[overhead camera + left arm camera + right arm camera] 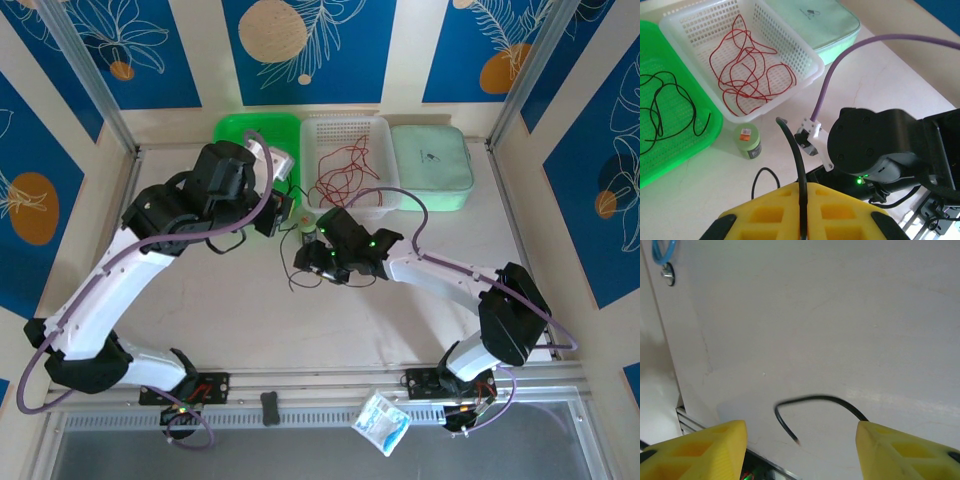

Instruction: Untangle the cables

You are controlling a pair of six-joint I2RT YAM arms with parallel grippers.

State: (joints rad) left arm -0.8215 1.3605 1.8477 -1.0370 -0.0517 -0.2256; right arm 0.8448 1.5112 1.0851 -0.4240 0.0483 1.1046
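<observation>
1. A white basket [310, 125] of perforated plastic lattice sits at the far edge of the table [250, 320]. It holds a loose scribble of thin red cables [747, 70].
2. Touching its left side is a bright green tray [675, 145] with the same perforated floor. Several thin black cables [660, 107] lie looped inside it.
3. On the basket's right side lies a flat, soft-looking mint-green pouch [430, 165] with rounded corners.
4. A small pale green round jar [747, 142], with an orange square on its lid, stands on the table just in front of the basket.
5. The left gripper [802, 187], just in front of the tray and basket, has its blocky yellow fingers [765, 215] pressed together. They are clamped on one black cable [795, 150], which rises from the seam between the pads and curls over at its top.
6. The right gripper [800, 432] hangs low over the table near the jar, its yellow fingers [715, 450] spread wide and touching nothing. A curved black cable tip [815, 400] hangs above the pale, smooth tabletop between them. Whether it belongs to the clamped cable cannot be told.
7. A loop of blue cable or tubing by a metal disc lies at the far corner of the right wrist view.
</observation>
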